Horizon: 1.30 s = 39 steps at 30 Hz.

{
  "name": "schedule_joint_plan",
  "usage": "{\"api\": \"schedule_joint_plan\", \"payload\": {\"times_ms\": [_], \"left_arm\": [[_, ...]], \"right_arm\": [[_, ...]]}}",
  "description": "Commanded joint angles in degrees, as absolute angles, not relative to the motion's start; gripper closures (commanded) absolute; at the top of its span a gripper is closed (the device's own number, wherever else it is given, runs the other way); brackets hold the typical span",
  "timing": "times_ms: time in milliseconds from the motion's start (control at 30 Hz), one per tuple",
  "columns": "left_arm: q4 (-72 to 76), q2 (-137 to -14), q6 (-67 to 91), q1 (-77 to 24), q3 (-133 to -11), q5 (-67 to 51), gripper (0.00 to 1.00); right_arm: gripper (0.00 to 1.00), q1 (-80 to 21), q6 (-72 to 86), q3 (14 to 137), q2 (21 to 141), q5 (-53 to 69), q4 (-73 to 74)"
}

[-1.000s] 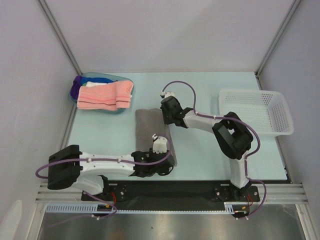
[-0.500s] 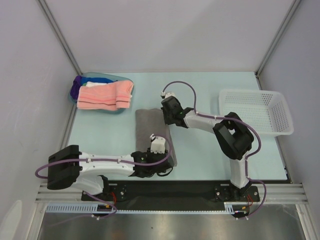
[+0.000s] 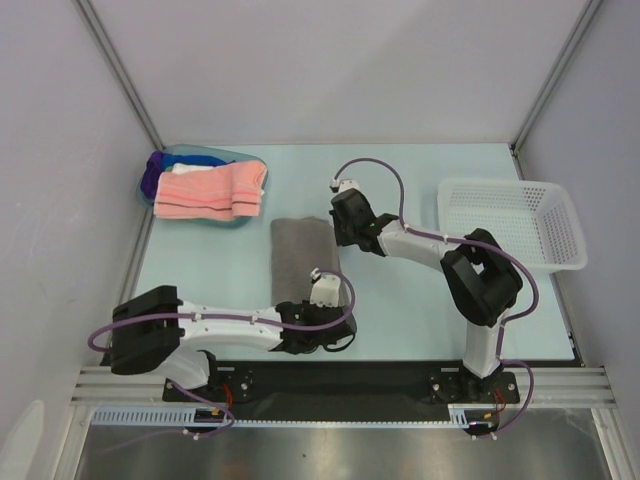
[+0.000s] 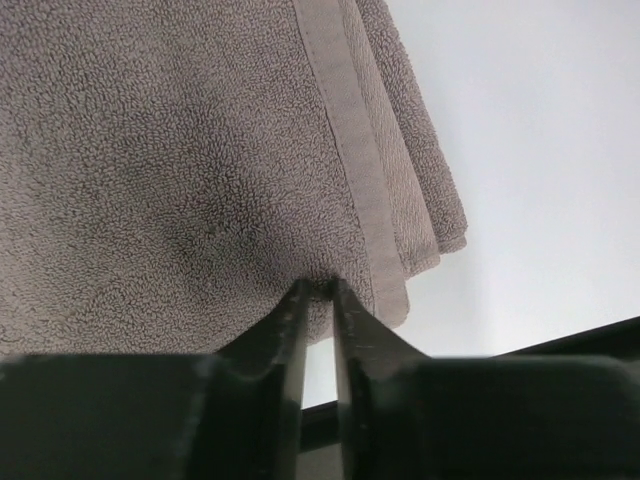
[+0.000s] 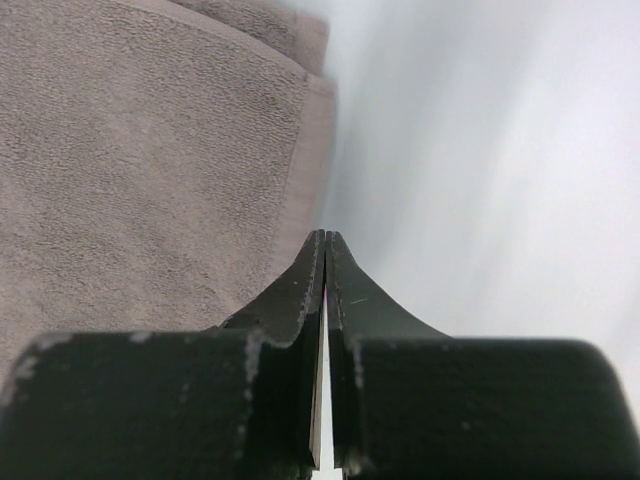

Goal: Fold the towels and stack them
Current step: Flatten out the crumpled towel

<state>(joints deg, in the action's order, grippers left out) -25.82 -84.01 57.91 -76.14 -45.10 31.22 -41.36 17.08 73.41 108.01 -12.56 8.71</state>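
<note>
The folded grey terry-cloth towel (image 3: 300, 255) lies mid-left on the pale blue tabletop (image 3: 420, 300), the left gripper (image 4: 318, 287) pinched on its near hem, the right gripper (image 5: 325, 238) closed on nothing beside its far right edge — pulled from one end, its layers may slide apart.

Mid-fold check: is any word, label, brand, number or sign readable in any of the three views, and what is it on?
No readable text in any view.
Folded grey terry towel: plain hem in both wrist views, no tag showing.
Salmon pink towel: no marking visible.
White mesh plastic basket: no label visible.
Translucent blue plastic tub: no label visible.
</note>
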Motion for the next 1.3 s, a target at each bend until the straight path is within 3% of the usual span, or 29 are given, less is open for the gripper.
{"api": "schedule_joint_plan", "payload": {"times_ms": [0, 133, 200, 233, 333, 533, 733, 900, 1000, 1133, 1267], "left_arm": [[-25.05, -84.38, 57.74, -76.46, -47.29, 32.52, 0.82], [-27.24, -83.06, 58.97, -76.46, -47.2, 34.27, 0.99], [-28.39, -80.43, 60.37, -76.46, -46.06, 34.72, 1.0], [-28.3, -79.29, 60.82, -76.46, -45.36, 35.15, 1.0], [-28.56, -73.93, 63.19, -76.46, -42.11, 35.77, 1.0], [-30.67, -66.28, 66.35, -76.38, -38.41, 37.26, 1.0], [-32.96, -63.46, 68.9, -76.38, -36.65, 37.7, 1.0], [-33.13, -60.91, 69.96, -76.29, -35.24, 37.79, 1.0], [-33.13, -60.82, 69.52, -76.11, -35.42, 37.88, 1.0], [-34.36, -60.12, 69.26, -75.85, -36.38, 38.58, 1.0], [-35.24, -57.75, 66.46, -74.01, -38.49, 39.29, 1.0]], "right_arm": [[1.0, -40.69, 17.23, 72.69, 104.51, -12.57, 8.09], [0.98, -40.43, 16.61, 73.04, 104.24, -11.51, 8.17], [0.92, -40.6, 16.17, 73.47, 104.41, -11.08, 8.44], [0.81, -40.78, 15.91, 74.09, 104.68, -10.9, 8.44], [0.66, -41.66, 14.77, 76.28, 106.07, -11.51, 9.23], [0.46, -43.94, 12.57, 80.94, 110.03, -13.88, 11.16], [0.35, -44.56, 11.95, 85.25, 115.48, -12.13, 12.13], [0.36, -45.26, 11.95, 85.34, 117.59, -12.13, 12.3], [0.67, -45.35, 11.95, 85.43, 118.12, -12.66, 12.3], [0.92, -45.26, 12.13, 85.26, 116.55, -15.02, 13.01], [0.97, -44.91, 11.69, 85.6, 112.86, -18.88, 15.11]]}}
